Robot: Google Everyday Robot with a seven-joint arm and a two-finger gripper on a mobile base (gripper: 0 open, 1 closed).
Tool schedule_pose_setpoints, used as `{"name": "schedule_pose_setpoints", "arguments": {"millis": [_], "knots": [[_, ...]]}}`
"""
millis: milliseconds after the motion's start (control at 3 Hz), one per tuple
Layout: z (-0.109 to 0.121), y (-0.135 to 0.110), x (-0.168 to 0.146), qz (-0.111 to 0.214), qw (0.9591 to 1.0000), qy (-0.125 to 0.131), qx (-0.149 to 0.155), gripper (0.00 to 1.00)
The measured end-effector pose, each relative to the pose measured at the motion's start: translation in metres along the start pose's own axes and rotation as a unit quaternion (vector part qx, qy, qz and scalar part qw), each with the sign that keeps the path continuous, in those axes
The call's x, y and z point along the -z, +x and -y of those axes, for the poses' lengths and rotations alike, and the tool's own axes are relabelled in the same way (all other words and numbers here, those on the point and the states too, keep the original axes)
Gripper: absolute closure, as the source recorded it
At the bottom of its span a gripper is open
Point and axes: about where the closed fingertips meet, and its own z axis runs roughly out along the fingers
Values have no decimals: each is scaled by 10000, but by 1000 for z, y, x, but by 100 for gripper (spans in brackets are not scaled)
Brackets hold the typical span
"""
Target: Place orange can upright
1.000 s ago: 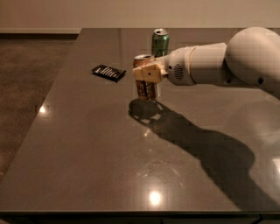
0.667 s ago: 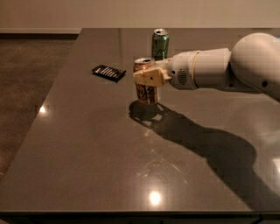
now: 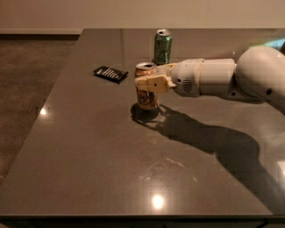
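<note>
Gripper (image 3: 149, 79) is pinching the orange can (image 3: 146, 95) from both sides, up near the can's top. One tan finger (image 3: 148, 83) lies across the front of the can, and the other finger is behind it. The can stands straight up with its silver top on top. Its bottom is right at the table (image 3: 89, 156), but I cannot tell if it is touching or a tiny bit above.

Closest to me, well in front of the orange can, a bright spot of light (image 3: 156, 201) shines on the dark table top. Between that spot and the can I see some pale scuff marks (image 3: 171, 165).

A big dark shadow (image 3: 213, 140) lies in front of the can and to its right. A small round part of it sits just under the can.

The fat white arm (image 3: 213, 76) reaches in from the right of the can, level with its top.

A flat black thing (image 3: 110, 74) lies on the table to the left of the can and a bit behind it, well apart from it.

A green can (image 3: 163, 46) stands upright behind the orange can, a little to its right and not touching it.

Brown floor (image 3: 31, 80) is far off to the can's left, and a pale wall (image 3: 133, 13) is behind everything.
</note>
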Motion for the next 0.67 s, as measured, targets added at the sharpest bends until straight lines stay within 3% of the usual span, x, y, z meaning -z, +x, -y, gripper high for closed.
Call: {"name": "schedule_pose_setpoints", "arguments": {"millis": [333,667], "knots": [[0,-6,-1,-249,9997,48,12,98],[-1,-10,-2,-561,9984,3,-7,80]]}}
